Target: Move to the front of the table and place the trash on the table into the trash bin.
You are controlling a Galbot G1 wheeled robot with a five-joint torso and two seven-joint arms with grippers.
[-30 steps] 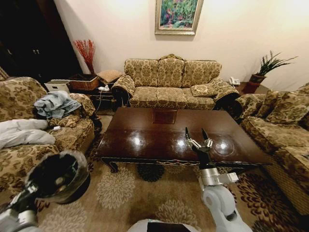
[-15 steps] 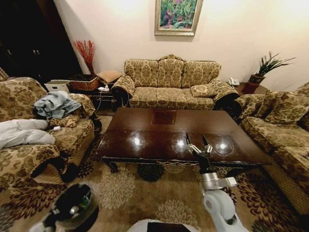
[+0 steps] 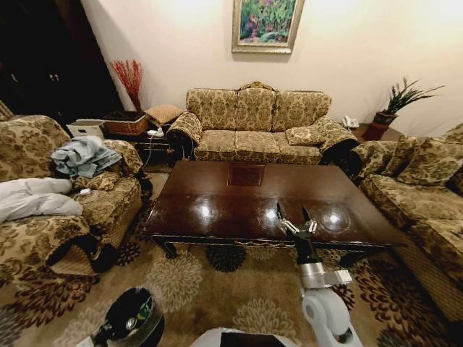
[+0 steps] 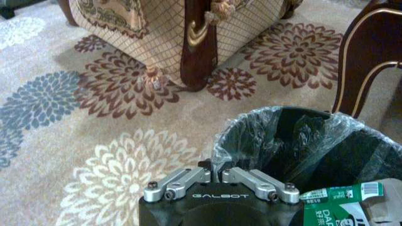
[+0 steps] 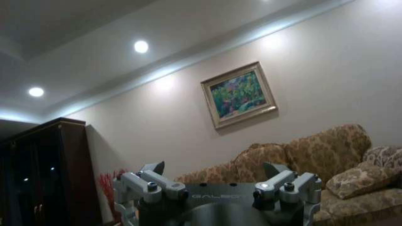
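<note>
Trash bin (image 4: 251, 127) is low at my left side, over the rug (image 4: 94, 155), well off the near-left corner of the table (image 3: 217, 188). My left gripper (image 4: 217, 170) has its fingers closed together on the near rim and liner bag, so I read it as a pinch on the trash bin. That grip leaves the mouth facing up and open. A piece of green-labelled trash (image 4: 336, 197) lies inside against the near wall. I can't make out the other pieces down in the dark liner. The tabletop reads as bare glossy wood with lamp reflections, so the clearing looks finished or close to it. My right gripper (image 3: 292, 210) points forward, tipped slightly up, over the table's near edge, jaws spread wide and holding nothing; it looks parked there out of the way. For room, there is open rug on the bin's near side. An armchair leg (image 4: 197, 52) stands just beyond the bin, and a dark wood frame with gold trim (image 4: 370, 56) sits close to the far rim on the other side. That side is the tight one. The armchair (image 3: 43, 238) boxes in my left side, and the table apron is ahead.
</note>
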